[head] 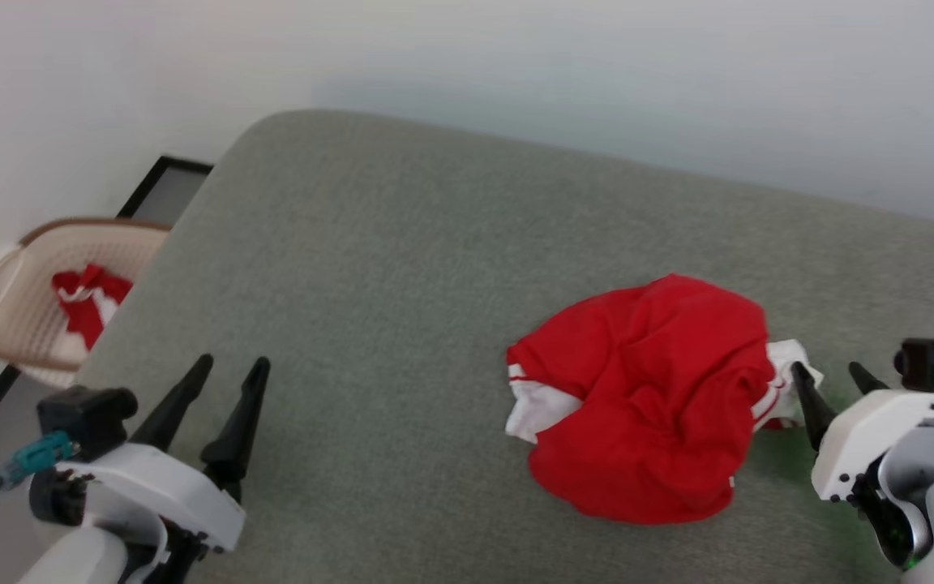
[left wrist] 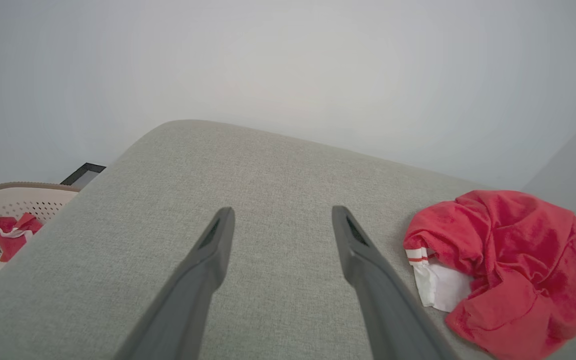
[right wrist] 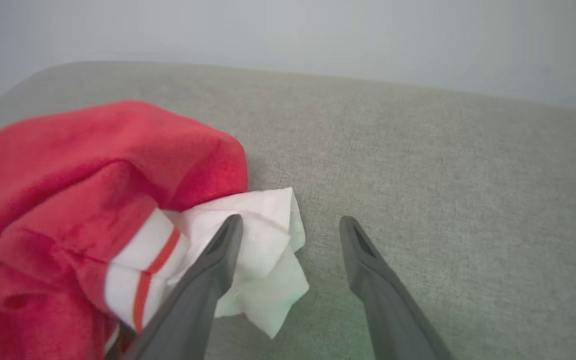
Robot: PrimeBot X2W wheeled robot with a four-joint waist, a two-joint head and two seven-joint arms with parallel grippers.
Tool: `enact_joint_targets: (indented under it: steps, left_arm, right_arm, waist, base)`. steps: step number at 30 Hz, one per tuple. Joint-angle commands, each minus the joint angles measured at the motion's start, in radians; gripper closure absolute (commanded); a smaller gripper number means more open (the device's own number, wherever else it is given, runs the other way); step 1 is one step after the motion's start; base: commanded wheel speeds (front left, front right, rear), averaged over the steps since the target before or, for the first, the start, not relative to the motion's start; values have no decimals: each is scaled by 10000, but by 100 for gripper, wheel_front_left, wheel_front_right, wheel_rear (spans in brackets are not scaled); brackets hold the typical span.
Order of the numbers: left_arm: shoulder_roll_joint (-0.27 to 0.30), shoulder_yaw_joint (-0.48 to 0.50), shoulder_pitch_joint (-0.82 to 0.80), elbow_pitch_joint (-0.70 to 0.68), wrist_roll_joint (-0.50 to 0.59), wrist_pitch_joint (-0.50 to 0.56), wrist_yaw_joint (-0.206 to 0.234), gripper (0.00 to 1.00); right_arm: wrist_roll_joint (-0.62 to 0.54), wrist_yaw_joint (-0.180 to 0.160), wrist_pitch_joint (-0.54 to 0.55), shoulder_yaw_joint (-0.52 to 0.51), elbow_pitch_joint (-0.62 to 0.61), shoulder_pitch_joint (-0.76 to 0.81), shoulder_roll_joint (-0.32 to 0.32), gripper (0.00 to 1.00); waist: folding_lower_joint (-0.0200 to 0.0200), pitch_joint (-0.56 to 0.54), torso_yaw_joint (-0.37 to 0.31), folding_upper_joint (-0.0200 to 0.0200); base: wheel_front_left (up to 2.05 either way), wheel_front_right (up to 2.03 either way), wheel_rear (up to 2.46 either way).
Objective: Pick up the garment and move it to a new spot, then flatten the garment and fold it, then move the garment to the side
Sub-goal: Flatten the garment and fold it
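Left gripper [head: 233, 362] and right gripper [head: 825, 369] both have fingers [left wrist: 213, 250] wide and empty, the right one just beside the white sleeve [right wrist: 263, 235] of the garment [head: 645, 397]. It's a crumpled heap on the grey surface [head: 402, 268], so I'd say nothing's done yet: pickup, flattening, folding and moving aside all remain.

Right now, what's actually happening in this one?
A two-armed robot faces a crumpled red garment lying on a grey padded surface. Nothing is held yet. The right end effector, open, sits at the garment's white sleeve with one finger by its edge, seemingly about to grasp. The left end effector, also open, hovers over bare surface well apart from the garment. A basket with a small red-and-white cloth stands past the surface's left end.
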Motion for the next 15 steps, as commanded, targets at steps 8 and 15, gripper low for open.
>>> enact_joint_targets:
  steps: [8,15]
  left_arm:
    - [-387,-263,-519,405,132,-26,-269,0]
    - [-519,-289,-705,724,44,-101,-408,0]
  right_arm:
    - [131,-14,1042,449,1397,-846,-201,0]
    - [301,-16,1592,797,1806,-1280,-397,100]
  waist:
    - [0,735,601,-1]
    - [0,814,545,-1]
  base:
    - [0,0,0]
    - [0,0,0]
